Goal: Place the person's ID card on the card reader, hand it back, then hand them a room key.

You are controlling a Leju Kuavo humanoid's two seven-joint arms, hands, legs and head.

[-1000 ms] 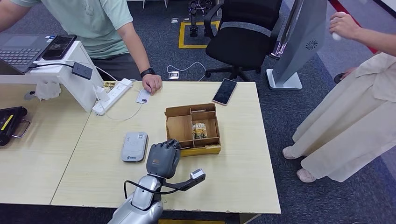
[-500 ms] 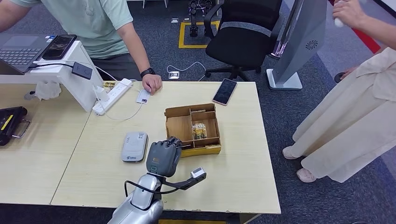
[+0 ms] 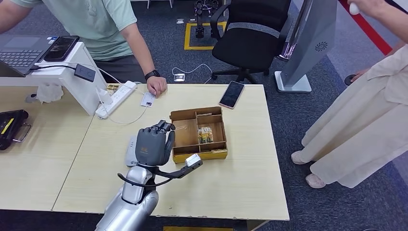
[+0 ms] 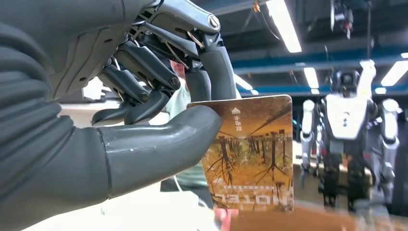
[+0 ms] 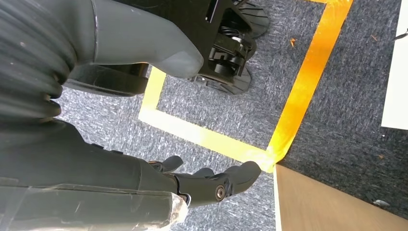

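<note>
Left hand (image 4: 144, 120) pinches the room key (image 4: 250, 154) between thumb and fingers; right hand (image 5: 192, 185) hangs open — empty.

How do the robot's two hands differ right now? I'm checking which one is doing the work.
The left robot hand is raised above the table and pinches a room key card between thumb and fingers. The right robot hand holds nothing; it hangs beside the table, over carpet marked with yellow tape, fingers loosely extended. Both share the same dark grey build.
</note>
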